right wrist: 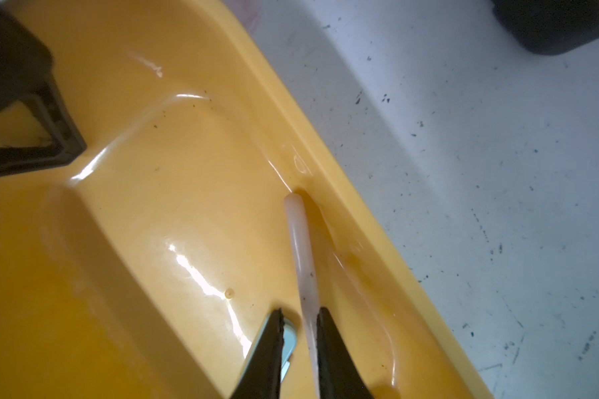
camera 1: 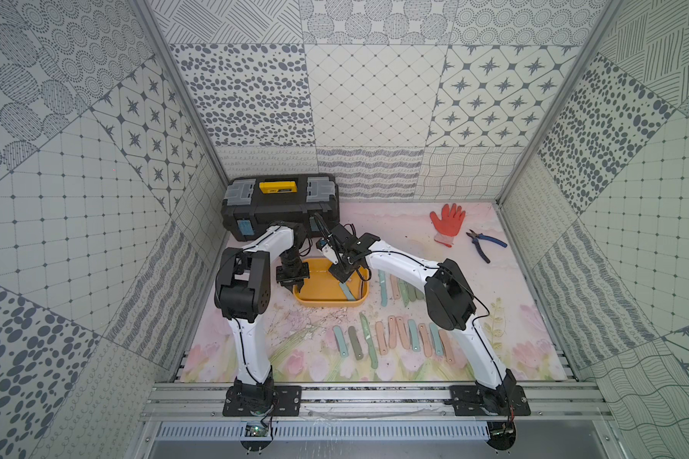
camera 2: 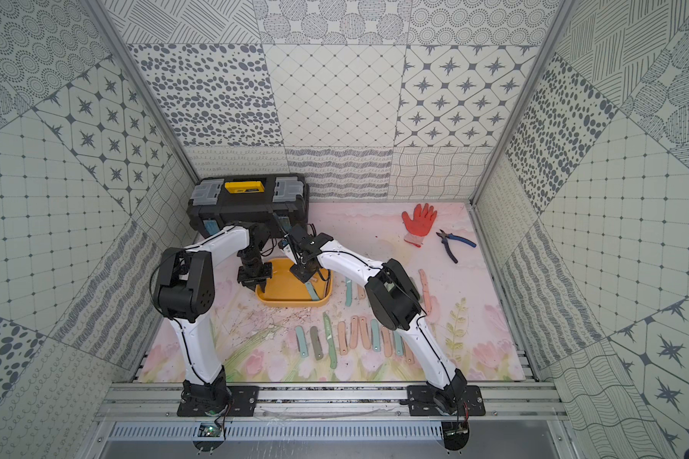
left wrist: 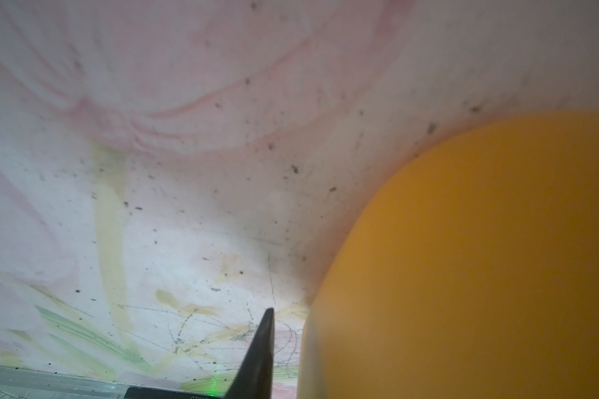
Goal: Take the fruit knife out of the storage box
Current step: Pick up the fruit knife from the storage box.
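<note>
Clamping storage box [camera 1: 323, 301] on tiled booth's [camera 1: 370, 99] floral mat [camera 1: 295, 357], left end effector [camera 1: 295, 285]; right end effector [right wrist: 300, 311] astride fruit knife [right wrist: 300, 241], grip unclear.

Yellow storage box [camera 1: 320, 303], fruit knife [camera 1: 347, 293] inside

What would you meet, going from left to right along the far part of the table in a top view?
Black plastic toolbox with a yellow handle → orange rubber-coated work glove → blue-handled pliers.
</note>
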Robot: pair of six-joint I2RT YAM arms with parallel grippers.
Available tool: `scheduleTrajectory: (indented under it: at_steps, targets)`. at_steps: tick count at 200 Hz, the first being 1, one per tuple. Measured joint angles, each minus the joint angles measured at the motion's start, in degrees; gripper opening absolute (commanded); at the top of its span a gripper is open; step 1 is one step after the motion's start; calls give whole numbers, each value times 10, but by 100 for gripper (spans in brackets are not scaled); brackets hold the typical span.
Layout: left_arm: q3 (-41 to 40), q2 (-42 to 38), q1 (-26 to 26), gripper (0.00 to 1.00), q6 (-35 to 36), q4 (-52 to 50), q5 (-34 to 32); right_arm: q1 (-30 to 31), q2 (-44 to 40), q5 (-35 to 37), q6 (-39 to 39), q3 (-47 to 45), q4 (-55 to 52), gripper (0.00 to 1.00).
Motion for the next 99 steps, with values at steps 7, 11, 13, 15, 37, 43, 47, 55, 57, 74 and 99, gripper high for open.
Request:
scheduleTrajectory:
  at_steps: [7,11,13,15,37,43,47,55,57,74,99]
  targets:
    - [0,0,0,19,0,0,0,0,0,0,0,0,0,23]
    - [1,0,0,19,0,0,0,0,0,0,1,0,0,24]
    - [1,1,0,19,0,0,-1,0,0,0,1,0,0,24]
    - [1,1,0,19,0,0,-1,0,1,0,1,0,0,25]
    - [6,2,0,19,0,-1,-2,0,6,0,2,0,0,31]
    - [7,2,0,19,0,-1,-2,0,9,1,1,3,0,31]
    - [8,2,0,19,0,-1,-3,0,13,1,2,6,-1,32]
    - [9,2,0,19,0,-1,-4,0,23,2,1,15,-4,33]
    - [9,2,0,19,0,-1,-4,0,27,2,1,18,-5,34]
    - [9,2,0,18,0,-1,-6,0,56,9,0,43,-12,38]
    - [9,2,0,19,0,-1,-6,0,68,12,-2,63,-18,46]
